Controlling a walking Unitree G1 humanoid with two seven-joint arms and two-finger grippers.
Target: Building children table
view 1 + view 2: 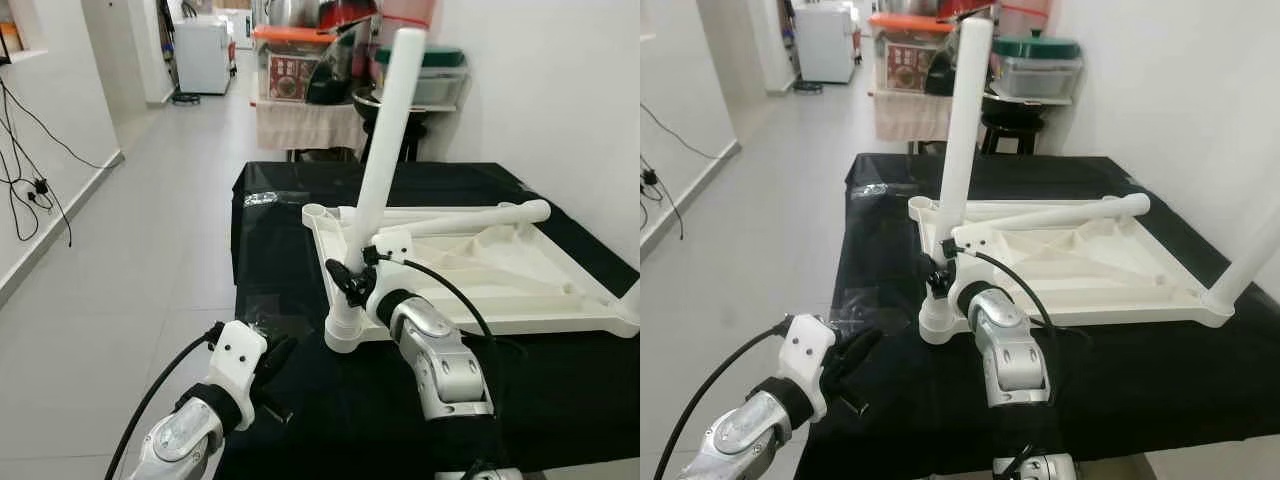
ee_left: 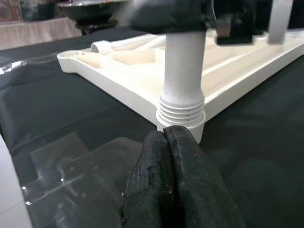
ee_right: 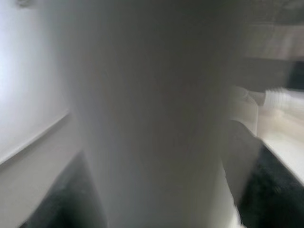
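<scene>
A black cloth (image 1: 300,200) covers the work surface, with a sheet of clear plastic film (image 2: 71,166) lying on it near its left front corner. The floor (image 1: 150,250) is light grey tile; a white wall (image 1: 560,90) runs along the 3 o'clock side. At 12 o'clock, beyond the cloth, stands a cluttered shelf unit (image 1: 300,75) with a black stool (image 1: 1005,125) beside it. Black cables (image 1: 25,160) hang on the wall at 9 o'clock.

The white plastic tabletop (image 1: 500,275) lies upside down on the cloth, ribbed underside up, at the centre and toward 3 o'clock. One white leg (image 1: 385,130) stands in the near-left corner socket (image 1: 345,335), leaning slightly toward 1 o'clock. A second leg (image 1: 480,218) lies flat across the tabletop. The right eye view adds a third leg (image 1: 1255,255) rising from the near-right corner at 3 o'clock.

The right gripper (image 1: 350,280) is clamped around the standing leg just above the socket. The right wrist view shows this leg as a blurred white column close to the lens.

The left gripper (image 1: 272,360) hovers over the cloth at 7 o'clock from the socket, holding nothing. The left wrist view shows its fingers (image 2: 156,185) pressed together and the ribbed collar of the leg seated in the socket.
</scene>
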